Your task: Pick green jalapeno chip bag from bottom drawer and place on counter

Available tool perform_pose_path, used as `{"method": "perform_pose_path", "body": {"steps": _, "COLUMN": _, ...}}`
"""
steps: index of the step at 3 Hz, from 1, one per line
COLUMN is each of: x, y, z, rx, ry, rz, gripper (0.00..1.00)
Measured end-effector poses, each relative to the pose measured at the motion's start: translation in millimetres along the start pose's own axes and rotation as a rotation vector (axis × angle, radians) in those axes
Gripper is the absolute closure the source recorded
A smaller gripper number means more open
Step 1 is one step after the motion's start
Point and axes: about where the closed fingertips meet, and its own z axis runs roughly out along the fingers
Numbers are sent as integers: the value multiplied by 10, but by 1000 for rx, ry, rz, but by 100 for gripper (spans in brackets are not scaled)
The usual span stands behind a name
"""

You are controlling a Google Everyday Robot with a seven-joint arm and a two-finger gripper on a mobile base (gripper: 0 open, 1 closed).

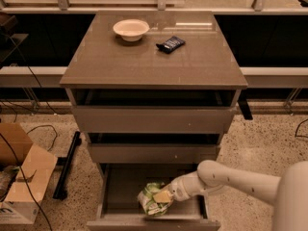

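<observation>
The green jalapeno chip bag (151, 200) is a crinkly green-and-white bag inside the open bottom drawer (125, 184), near its front middle. My gripper (163, 196) reaches into the drawer from the right on a white arm and is closed on the bag's right side. The bag looks tilted and slightly raised off the drawer floor. The counter (144, 57) is the glossy grey-brown top of the cabinet above.
A white bowl (131, 29) and a dark navy packet (171, 44) sit on the counter's back half. The two upper drawers (154, 119) are slightly open above the bottom one. Cardboard boxes (21, 177) and cables lie on the floor to the left.
</observation>
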Motion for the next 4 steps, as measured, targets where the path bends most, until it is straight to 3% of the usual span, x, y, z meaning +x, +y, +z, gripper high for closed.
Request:
{"method": "perform_pose_path", "body": {"steps": 1, "x": -286, "y": 638, "z": -673, "rx": -49, "ry": 14, "rz": -175, "gripper": 100}}
{"method": "perform_pose_path", "body": {"steps": 2, "x": -597, "y": 1291, "z": -1472, "rx": -66, "ry": -1, "rz": -390, "gripper": 100}}
{"method": "perform_pose_path", "body": {"steps": 3, "x": -1050, "y": 1792, "z": -2270, "rx": -19, "ry": -59, "rz": -597, "gripper": 100}}
{"method": "perform_pose_path", "body": {"steps": 4, "x": -1554, "y": 2077, "z": -2891, "rx": 57, "ry": -94, "rz": -746, "gripper": 100}}
